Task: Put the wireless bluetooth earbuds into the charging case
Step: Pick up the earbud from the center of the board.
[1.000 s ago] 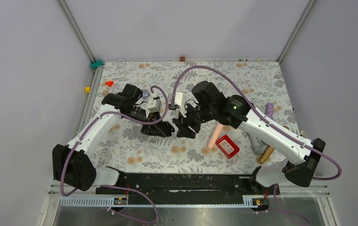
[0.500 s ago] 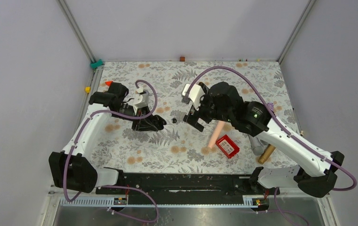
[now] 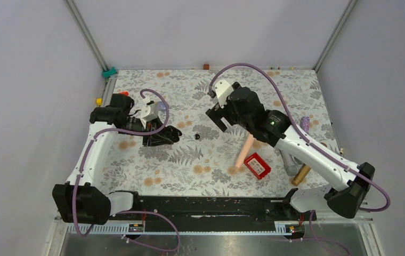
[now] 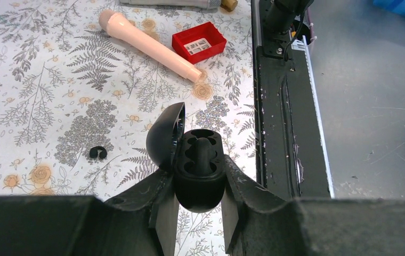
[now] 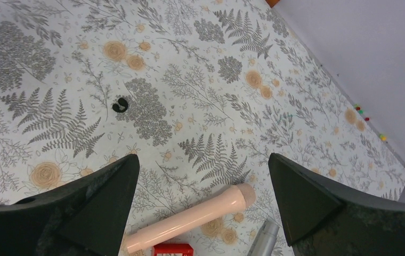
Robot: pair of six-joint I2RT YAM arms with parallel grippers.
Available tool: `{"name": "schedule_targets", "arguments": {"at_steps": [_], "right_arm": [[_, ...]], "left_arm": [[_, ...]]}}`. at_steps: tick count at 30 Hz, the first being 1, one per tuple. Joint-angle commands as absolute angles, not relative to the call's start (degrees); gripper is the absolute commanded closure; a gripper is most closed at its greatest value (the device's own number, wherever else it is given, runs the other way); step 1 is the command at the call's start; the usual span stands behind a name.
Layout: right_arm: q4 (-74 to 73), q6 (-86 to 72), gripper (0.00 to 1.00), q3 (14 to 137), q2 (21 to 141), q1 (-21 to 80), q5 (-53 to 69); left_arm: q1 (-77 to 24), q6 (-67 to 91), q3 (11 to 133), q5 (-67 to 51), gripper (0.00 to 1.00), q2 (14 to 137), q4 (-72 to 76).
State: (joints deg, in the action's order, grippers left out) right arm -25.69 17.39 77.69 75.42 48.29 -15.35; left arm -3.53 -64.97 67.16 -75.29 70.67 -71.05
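Left hand (image 4: 199,184) around open charging case (image 4: 197,160)

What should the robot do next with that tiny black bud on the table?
Probably lower the open, empty right hand over the earbud and pinch it: it lies loose on the table, while the left hand holds the charging case open.

Lighting bright, even, diffuse from above in all 3 views; shadows faint and soft-edged; slight sheen on glossy charging case (image 4: 197,184), centre of left wrist frame; dark foreground along bottom of both wrist frames out of focus.
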Motion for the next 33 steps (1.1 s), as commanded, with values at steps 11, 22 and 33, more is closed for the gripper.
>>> {"name": "schedule_targets", "arguments": {"at_steps": [11, 22, 33], "right_arm": [[-33.1, 7.1, 0.01, 89.6, 86.7, 39.1, 8.5], [-36.2, 8.2, 0.01, 100.5, 103.6, 37.5, 21.3], [-32.7, -9.7, 0.3, 100.3, 120.7, 33.8, 30.1]], "left_arm": [[2.2, -56.6, 69.1, -72.8, 1.0, 59.8, -61.2], [3.1, -45.4, 58.0, -65.8, 1.0, 53.3, -46.1], [7.5, -46.2, 54.8, -71.2, 1.0, 52.7, -47.0]]}}
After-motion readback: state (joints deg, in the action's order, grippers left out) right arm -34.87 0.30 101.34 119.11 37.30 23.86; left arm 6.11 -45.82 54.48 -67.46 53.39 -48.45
